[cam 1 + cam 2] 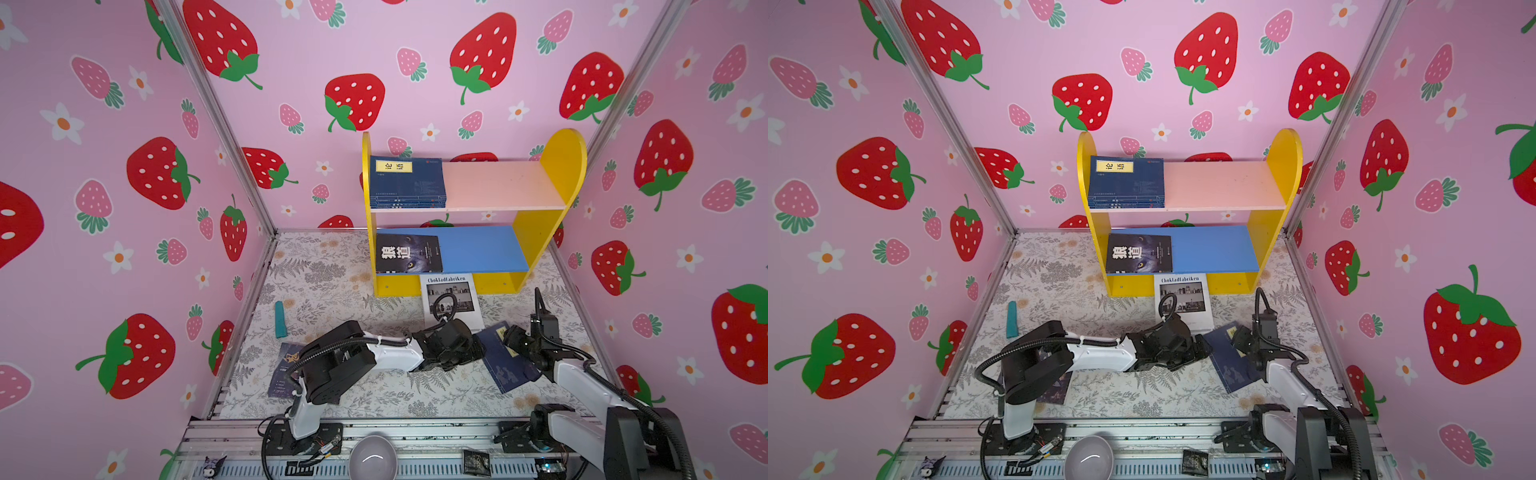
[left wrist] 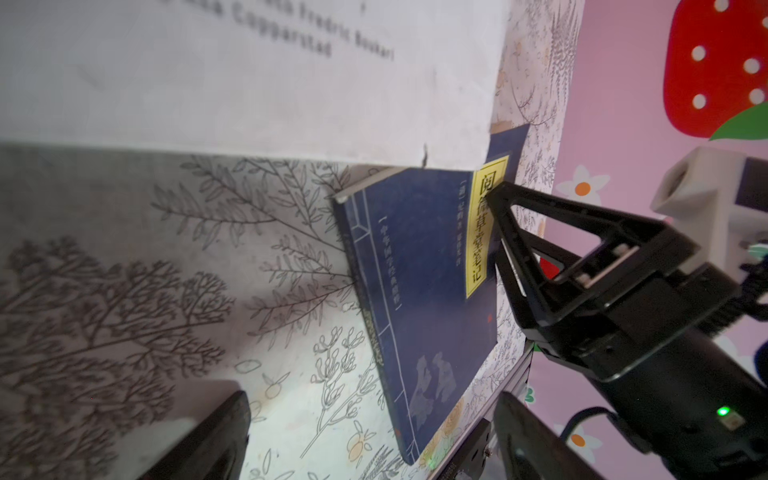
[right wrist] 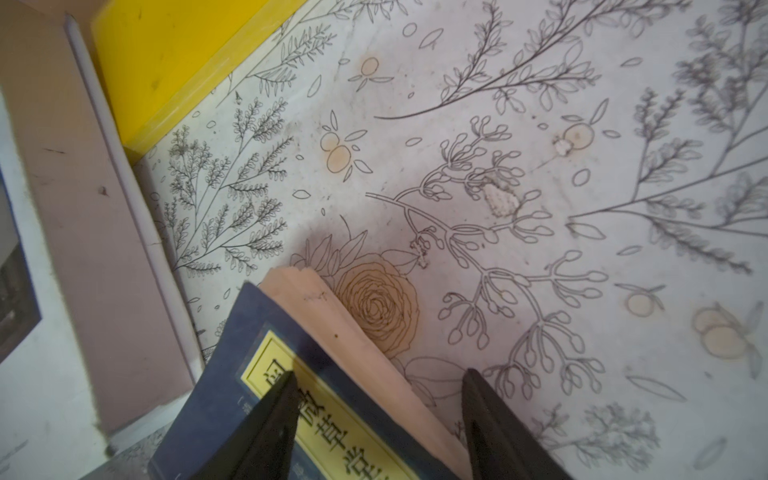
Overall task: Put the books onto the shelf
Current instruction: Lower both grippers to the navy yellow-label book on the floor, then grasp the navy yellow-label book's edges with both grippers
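Book being worked: the navy book [image 1: 505,368] lay flat on the table [image 1: 374,395], front right, well short of the shelf [image 1: 561,166]. Its far corner met the white book [image 1: 428,299]; I could not tell whether it was tucked under.
Books shelved: a navy stack [image 1: 405,183] lay on the pink upper board [image 1: 498,183] and a black book [image 1: 409,253] on the blue lower board [image 1: 478,249], both at the left end.
Books left out: the white book lay just before the shelf foot, and a dark book [image 1: 286,370] lay partly under the left arm [image 1: 390,353].
Right gripper [image 3: 380,376]: the fingers stood apart, astride the navy book's long edge. One tip was on the yellow label [image 3: 332,415] and the other beside the page block, not yet clamped.
Left gripper [image 1: 478,349]: the fingers were spread wide, grasping nothing, just beside the same book.
Risk, shallow bite: a pinch near one corner would likely let the thin book droop or swing, or catch the cover alone so that the pages fanned.
Risk, snag: if the corner was trapped, lifting could drag the white book.
Risk, crowding: both grippers were close together, so a careless lift could knock them together.
Writing, navy book: 阅微草堂笔记, first character partly hidden.
Writing, stack: 论语.
Writing, black book: 狼道.
Writing, white book: "Chokladfabriken"; lower lines were blurred, with "Fredric" and "Copparstad" just legible.
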